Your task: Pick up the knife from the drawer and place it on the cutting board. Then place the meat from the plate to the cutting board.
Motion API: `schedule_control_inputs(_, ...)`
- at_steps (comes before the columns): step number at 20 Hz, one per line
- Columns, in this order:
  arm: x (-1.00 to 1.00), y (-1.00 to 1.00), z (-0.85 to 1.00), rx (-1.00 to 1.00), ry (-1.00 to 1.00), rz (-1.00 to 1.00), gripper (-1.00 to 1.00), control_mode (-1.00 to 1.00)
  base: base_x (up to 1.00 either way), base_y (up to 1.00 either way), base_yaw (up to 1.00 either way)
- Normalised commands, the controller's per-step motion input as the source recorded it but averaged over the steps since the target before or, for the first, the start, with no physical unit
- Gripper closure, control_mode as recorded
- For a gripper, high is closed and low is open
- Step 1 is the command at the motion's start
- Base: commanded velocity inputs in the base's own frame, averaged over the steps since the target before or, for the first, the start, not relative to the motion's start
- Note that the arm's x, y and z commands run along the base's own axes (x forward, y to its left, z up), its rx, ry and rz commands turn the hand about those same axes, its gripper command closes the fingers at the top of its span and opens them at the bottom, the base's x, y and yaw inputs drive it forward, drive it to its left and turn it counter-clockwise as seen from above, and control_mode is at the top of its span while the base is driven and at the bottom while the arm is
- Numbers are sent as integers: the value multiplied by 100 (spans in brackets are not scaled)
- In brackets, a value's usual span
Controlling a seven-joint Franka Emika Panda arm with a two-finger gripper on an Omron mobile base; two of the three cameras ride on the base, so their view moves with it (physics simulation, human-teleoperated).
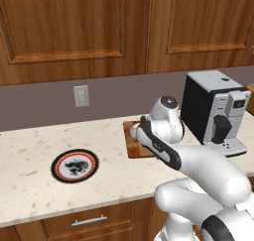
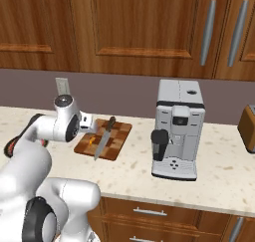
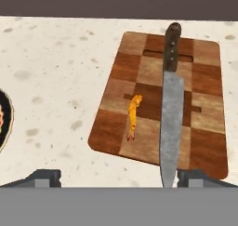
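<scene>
The checkered wooden cutting board (image 3: 209, 141) lies on the counter, and the knife (image 3: 171, 113) rests lengthwise on it with its dark handle at the far end. The meat (image 3: 134, 116), a small orange strip, lies on the board to the left of the blade. My gripper (image 3: 120, 178) hovers open above the board's near edge with nothing between its fingertips (image 3: 46, 176). The round plate (image 1: 56, 165) with a black and red rim sits to the left on the counter, holding nothing. In the right base view the knife (image 2: 104, 136) and the meat (image 2: 90, 141) show on the board (image 2: 119, 136).
A coffee machine (image 2: 177, 131) stands on the counter to the right of the board, with a toaster (image 2: 247, 126) further right. A drawer front (image 1: 89, 220) with a silver bar handle sits shut under the counter. Wall cabinets hang above.
</scene>
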Motion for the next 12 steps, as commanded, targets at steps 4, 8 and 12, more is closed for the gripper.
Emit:
schedule_control_inputs(4,-61,-3,21,0,-11,0,-100,-100,0,0,0)
schedule_control_inputs(8,-74,-7,20,0,-14,0,-100,-100,0,0,0)
schedule_control_inputs(12,-75,-12,24,0,-13,-1,-100,-100,0,0,0)
